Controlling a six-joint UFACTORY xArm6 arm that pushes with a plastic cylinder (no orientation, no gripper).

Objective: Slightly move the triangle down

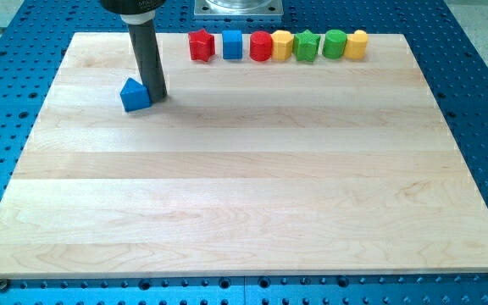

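Resting my tip (pixel 158 95) just right of the blue triangle (pixel 135 95), touching or nearly so.
A bare rod end effector, grasping nothing; it sits beside, not above, so a downward push looks unready. Seven blocks line the worktop (pixel 244 195) top edge: two red, two yellow, two green, one blue.
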